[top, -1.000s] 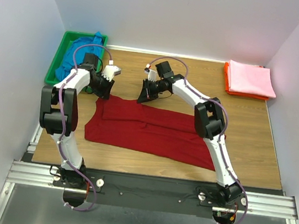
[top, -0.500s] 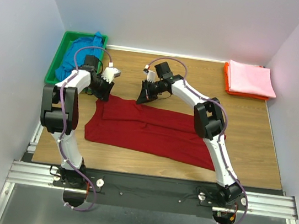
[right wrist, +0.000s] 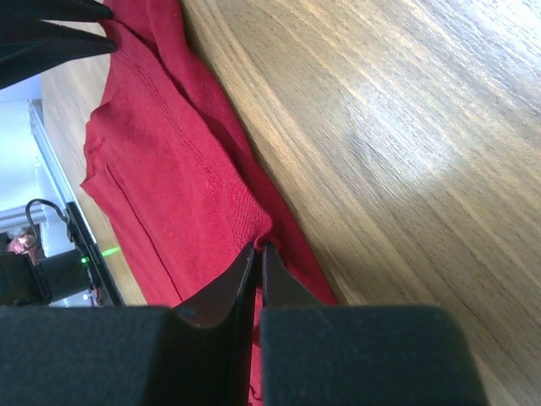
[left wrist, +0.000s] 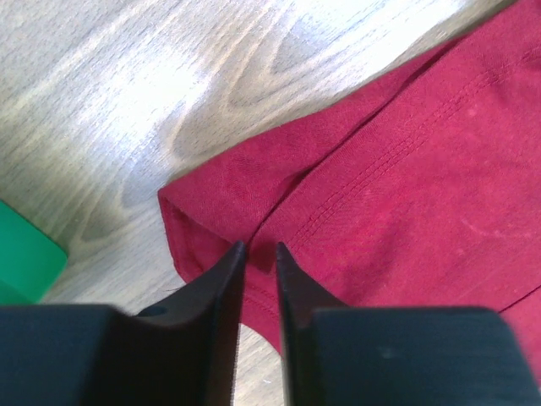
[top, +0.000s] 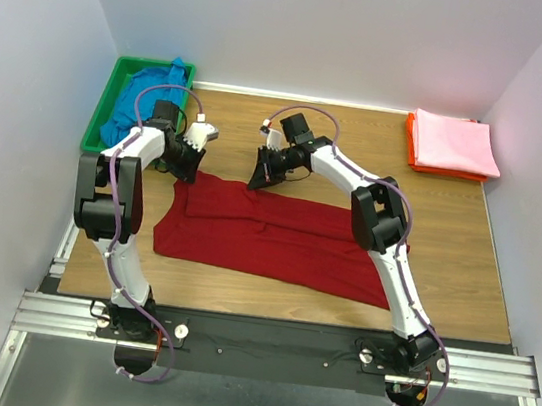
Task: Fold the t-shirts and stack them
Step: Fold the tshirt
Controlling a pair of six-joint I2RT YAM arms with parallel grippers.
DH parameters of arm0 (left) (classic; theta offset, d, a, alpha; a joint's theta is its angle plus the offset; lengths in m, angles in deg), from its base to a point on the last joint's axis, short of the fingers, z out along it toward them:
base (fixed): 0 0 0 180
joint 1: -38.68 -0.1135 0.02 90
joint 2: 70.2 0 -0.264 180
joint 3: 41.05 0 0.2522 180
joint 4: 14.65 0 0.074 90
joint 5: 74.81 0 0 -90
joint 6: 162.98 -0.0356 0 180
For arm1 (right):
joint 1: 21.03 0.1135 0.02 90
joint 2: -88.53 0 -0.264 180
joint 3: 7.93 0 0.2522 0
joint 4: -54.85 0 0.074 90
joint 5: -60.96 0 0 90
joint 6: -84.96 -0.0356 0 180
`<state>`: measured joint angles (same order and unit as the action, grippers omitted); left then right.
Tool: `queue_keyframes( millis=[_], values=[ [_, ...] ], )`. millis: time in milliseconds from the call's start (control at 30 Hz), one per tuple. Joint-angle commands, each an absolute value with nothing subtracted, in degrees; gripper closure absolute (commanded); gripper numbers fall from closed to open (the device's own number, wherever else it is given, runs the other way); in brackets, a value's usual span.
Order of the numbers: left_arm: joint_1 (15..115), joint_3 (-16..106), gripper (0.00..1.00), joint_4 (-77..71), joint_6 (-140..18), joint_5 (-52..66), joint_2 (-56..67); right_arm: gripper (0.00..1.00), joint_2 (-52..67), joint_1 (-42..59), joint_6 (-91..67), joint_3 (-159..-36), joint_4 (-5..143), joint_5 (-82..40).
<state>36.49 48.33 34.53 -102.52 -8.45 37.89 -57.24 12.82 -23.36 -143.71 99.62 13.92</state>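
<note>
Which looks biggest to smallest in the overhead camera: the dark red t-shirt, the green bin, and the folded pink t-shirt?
1. dark red t-shirt, spread out, clearly the largest.
2. green bin, next.
3. pink t-shirt, folded, looks somewhat smaller than the bin.

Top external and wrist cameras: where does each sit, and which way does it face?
Top external: above, behind the robot, looking down at the table; left arm and right arm show.
Left wrist: faces down its left gripper onto the dark red t-shirt's corner.
Right wrist: faces down its right gripper onto that shirt's edge.
Shared: the shirt.
</note>
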Motion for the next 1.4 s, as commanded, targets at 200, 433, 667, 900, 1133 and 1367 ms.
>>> queue_keyframes(
  millis=[200, 433, 667, 900, 1133, 1367],
  values=[
    [36.13, 47.60, 0.83, 34.70, -102.78, -7.93, 35.10, 0.92, -54.65, 13.51, -21.56, -141.75, 99.29, 14.99],
    [36.13, 46.19, 1.00, 36.54, -104.62, -8.28, 30.79, 0.99, -51.13, 13.60, -20.07, -139.12, 99.29, 16.05],
    [36.13, 42.42, 1.00, 39.88, -109.71, -8.46, 25.00, 0.99, -46.65, 14.65, -18.05, -134.46, 99.29, 16.58],
    [36.13, 37.41, 1.00, 44.01, -114.81, -8.98, 17.96, 0.99, -41.82, 16.94, -15.94, -126.91, 99.29, 15.70],
    [36.13, 31.78, 1.00, 48.23, -121.14, -11.79, 13.21, 0.99, -36.63, 18.87, -12.69, -119.44, 99.29, 13.68],
    [36.13, 25.28, 1.00, 49.73, -126.24, -11.71, 10.40, 0.99, -33.64, 19.75, -10.14, -113.72, 99.37, 12.53]
  ],
)
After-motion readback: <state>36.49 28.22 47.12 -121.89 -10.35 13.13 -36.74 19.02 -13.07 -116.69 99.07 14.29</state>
